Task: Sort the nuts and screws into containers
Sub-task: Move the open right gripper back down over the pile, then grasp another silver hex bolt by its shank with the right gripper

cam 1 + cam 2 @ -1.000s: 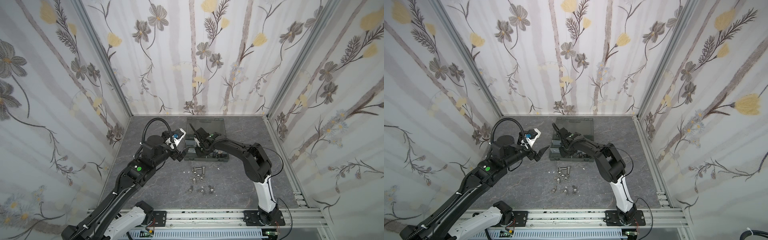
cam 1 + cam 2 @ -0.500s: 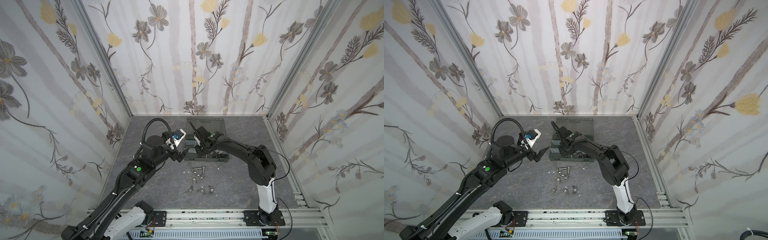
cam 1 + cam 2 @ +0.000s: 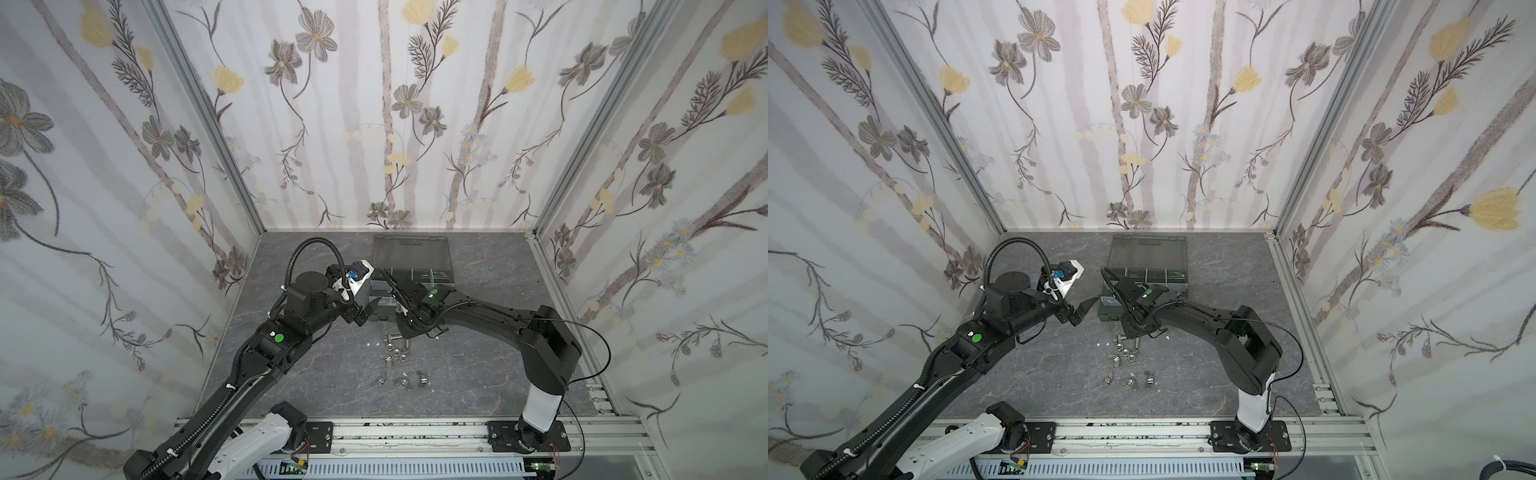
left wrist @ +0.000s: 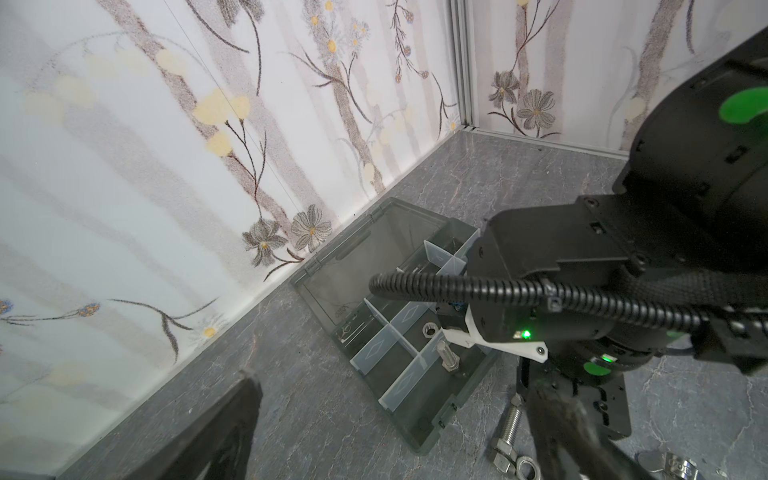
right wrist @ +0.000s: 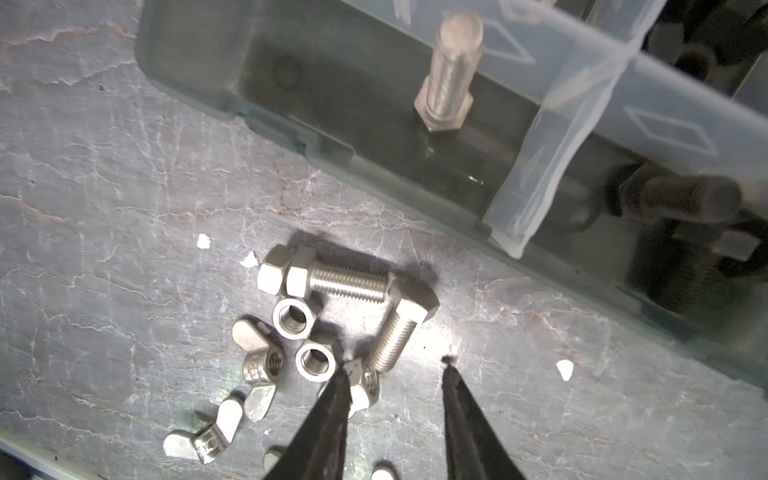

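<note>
The dark grey organizer lies open at the back. One of its containers holds a silver screw standing on its head; a black screw lies in the neighbouring one. In front of the case lie two silver screws, hex nuts and wing nuts. My right gripper hangs open over this pile, holding nothing. My left gripper is open and empty, left of the case.
Small white specks dot the grey stone-patterned floor. Flowered walls close in the back and both sides. An aluminium rail runs along the front edge.
The right arm has drawn back from the organizer toward the front, and its gripper now hangs over the loose pile. The left arm has not moved.
</note>
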Motion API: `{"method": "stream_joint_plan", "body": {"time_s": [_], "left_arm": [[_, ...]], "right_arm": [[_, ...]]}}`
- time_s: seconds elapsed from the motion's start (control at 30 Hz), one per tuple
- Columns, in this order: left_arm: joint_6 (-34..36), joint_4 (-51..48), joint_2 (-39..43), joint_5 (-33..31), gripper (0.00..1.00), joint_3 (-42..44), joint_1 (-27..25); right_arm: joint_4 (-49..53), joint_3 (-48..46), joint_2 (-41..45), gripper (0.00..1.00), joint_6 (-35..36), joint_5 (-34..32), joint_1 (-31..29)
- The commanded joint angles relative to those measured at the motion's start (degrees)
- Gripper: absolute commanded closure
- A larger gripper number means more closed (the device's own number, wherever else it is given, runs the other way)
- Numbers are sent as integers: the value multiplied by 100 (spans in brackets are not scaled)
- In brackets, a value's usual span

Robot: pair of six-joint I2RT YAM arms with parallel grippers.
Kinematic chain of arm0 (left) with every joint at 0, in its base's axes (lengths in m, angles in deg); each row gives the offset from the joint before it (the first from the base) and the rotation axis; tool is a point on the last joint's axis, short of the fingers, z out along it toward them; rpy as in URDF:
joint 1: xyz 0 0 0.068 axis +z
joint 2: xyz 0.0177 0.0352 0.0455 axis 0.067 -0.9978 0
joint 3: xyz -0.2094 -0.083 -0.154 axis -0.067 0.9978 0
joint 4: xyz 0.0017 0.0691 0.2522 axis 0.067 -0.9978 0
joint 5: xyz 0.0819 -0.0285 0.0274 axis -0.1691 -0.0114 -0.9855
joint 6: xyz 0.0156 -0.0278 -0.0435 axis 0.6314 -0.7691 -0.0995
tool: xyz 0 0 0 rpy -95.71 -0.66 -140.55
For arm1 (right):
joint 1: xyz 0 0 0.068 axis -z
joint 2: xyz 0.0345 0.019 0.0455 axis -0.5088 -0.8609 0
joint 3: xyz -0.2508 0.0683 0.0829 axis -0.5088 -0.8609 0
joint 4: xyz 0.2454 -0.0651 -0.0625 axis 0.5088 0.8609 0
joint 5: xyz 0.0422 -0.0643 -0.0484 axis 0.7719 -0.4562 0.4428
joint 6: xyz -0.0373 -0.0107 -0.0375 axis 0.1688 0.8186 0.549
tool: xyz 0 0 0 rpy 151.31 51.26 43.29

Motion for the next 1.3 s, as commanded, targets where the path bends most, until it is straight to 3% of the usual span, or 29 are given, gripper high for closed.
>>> {"method": "stream_joint_plan", "body": {"time_s": [0.0,0.87,1.0,1.27], "left_arm": [[53,243,6,68,0,21,-13],[44,256,50,-20,0,-22,-14],[44,247,40,-21,0,-14,-14],[54,256,32,-27,0,-6,-14]], "right_arm": [[-214,-134,11,63,-504,-110,-74],[-727,-411,-647,65,-707,20,-138],[-784,-381,-754,69,-675,39,-139],[-740,-464,-724,89,-595,53,-138]]}}
